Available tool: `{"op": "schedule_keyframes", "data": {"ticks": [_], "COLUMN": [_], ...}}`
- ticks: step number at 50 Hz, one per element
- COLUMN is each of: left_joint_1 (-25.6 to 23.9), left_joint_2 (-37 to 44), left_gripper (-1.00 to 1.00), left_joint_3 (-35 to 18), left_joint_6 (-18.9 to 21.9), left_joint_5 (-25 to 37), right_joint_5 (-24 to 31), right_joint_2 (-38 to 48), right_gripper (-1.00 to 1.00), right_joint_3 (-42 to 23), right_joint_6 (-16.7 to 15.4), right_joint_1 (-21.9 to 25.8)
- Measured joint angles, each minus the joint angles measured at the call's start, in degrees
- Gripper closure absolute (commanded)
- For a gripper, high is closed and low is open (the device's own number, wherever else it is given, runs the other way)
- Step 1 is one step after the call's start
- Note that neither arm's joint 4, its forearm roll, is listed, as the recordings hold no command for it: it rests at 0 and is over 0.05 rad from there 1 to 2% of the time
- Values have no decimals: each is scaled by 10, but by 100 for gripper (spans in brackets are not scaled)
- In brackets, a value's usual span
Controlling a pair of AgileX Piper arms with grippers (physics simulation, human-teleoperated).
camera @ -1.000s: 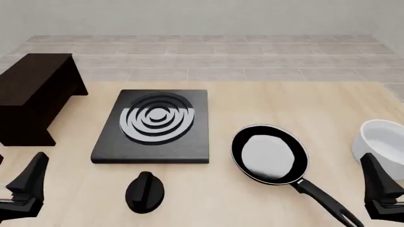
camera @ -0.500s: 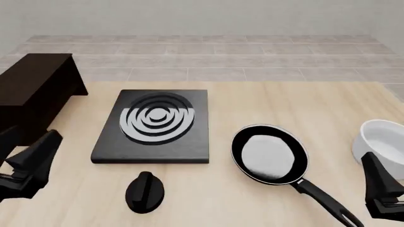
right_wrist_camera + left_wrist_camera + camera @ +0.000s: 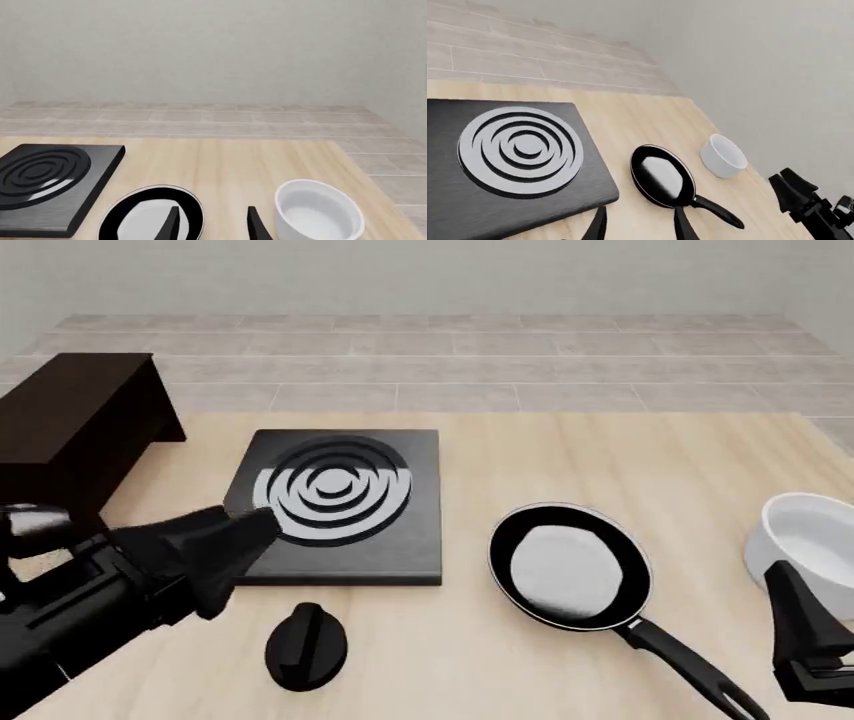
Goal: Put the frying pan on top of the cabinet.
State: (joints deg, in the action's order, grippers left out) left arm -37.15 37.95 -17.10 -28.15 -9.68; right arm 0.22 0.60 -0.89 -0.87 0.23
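Note:
The frying pan (image 3: 571, 565) lies flat on the table to the right of the stove slab, its long black handle (image 3: 681, 660) pointing to the near right. It also shows in the left wrist view (image 3: 660, 175) and the right wrist view (image 3: 150, 217). The dark cabinet (image 3: 80, 430) stands at the far left, its flat top bare. My left gripper (image 3: 238, 532) is open and empty, over the slab's near left corner; its fingertips (image 3: 602, 227) are spread. My right gripper (image 3: 801, 625) is open and empty at the near right, beside the pan's handle.
A flat black stove slab (image 3: 327, 505) with grey rings lies between the cabinet and the pan. A small black knob (image 3: 307, 645) sits in front of the slab. A white bowl (image 3: 807, 540) stands at the right edge, close to my right gripper.
My left arm has swung up and to the right, from the near left corner to the slab's near left corner. The right arm, pan and bowl have not moved.

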Motion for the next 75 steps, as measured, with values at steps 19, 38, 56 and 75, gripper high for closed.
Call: {"op": "schedule_keyframes", "data": {"ticks": [19, 38, 56, 75], "left_joint_1": [-120, -204, -237, -267], "left_joint_2": [235, 423, 535, 618], "left_gripper": [-100, -100, -100, -100], "left_joint_3": [-23, -55, -94, -135], "left_joint_6": [-118, -212, -262, -293], "left_joint_5": [-157, -280, -345, -383], "right_joint_5": [-2, 0, -1, -4], "right_joint_2": [1, -1, -2, 0], "right_gripper": [-100, -100, -100, -100], "right_joint_3": [1, 1, 2, 3], "right_joint_6": [-1, -3, 0, 5], "right_joint_1": [0, 1, -1, -3]}}
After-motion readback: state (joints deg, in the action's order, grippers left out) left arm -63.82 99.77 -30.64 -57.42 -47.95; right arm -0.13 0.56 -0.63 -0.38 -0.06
